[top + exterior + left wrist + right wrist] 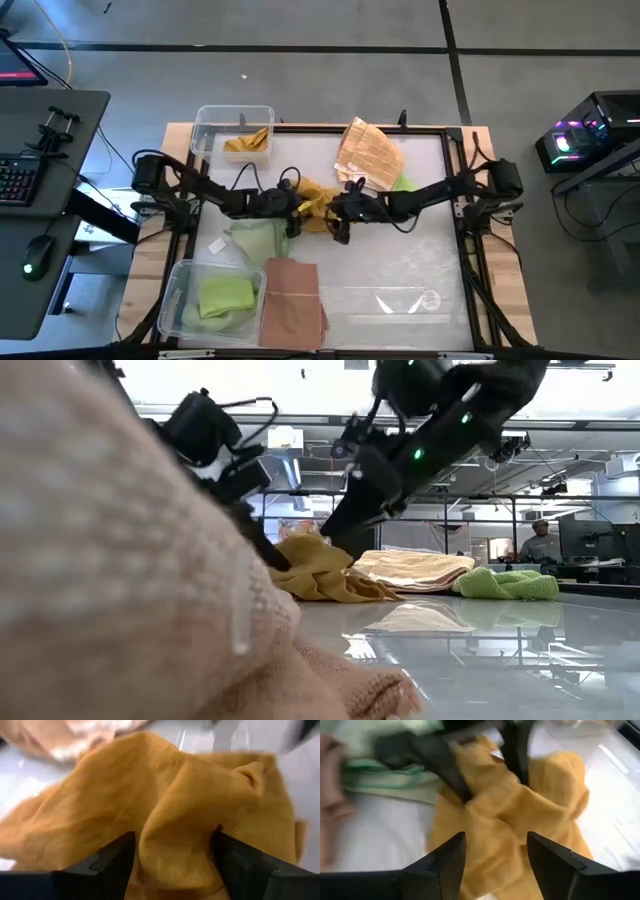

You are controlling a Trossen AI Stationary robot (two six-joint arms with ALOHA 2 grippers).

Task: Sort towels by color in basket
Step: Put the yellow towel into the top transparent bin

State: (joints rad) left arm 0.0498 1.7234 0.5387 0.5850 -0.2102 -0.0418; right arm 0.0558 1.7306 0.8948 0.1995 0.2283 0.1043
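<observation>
A mustard yellow towel (318,203) lies crumpled at the table's middle, between my two grippers. My left gripper (297,207) comes from the left and stands part open at it (175,855). My right gripper (338,212) comes from the right and stands open just over the same towel (495,860), its fingers on either side of a fold. A pale peach check towel (368,155) lies behind, partly over a light green towel (403,183). Another light green towel (256,240) and a salmon pink towel (293,298) lie nearer the front. My left gripper has a raised fold of the mustard towel (172,840) between its two open fingers, several layers bunched together. The fingers (447,767) come slanting down from the table's left. The rest of the towel lies slack on the table (330,582).
A clear basket (177,300) at the front left holds a green towel (226,296). A second clear basket (205,128) at the back left holds a mustard towel (247,142). Bare table top (420,250) lies at the right. A person sits far back in the room (541,542).
</observation>
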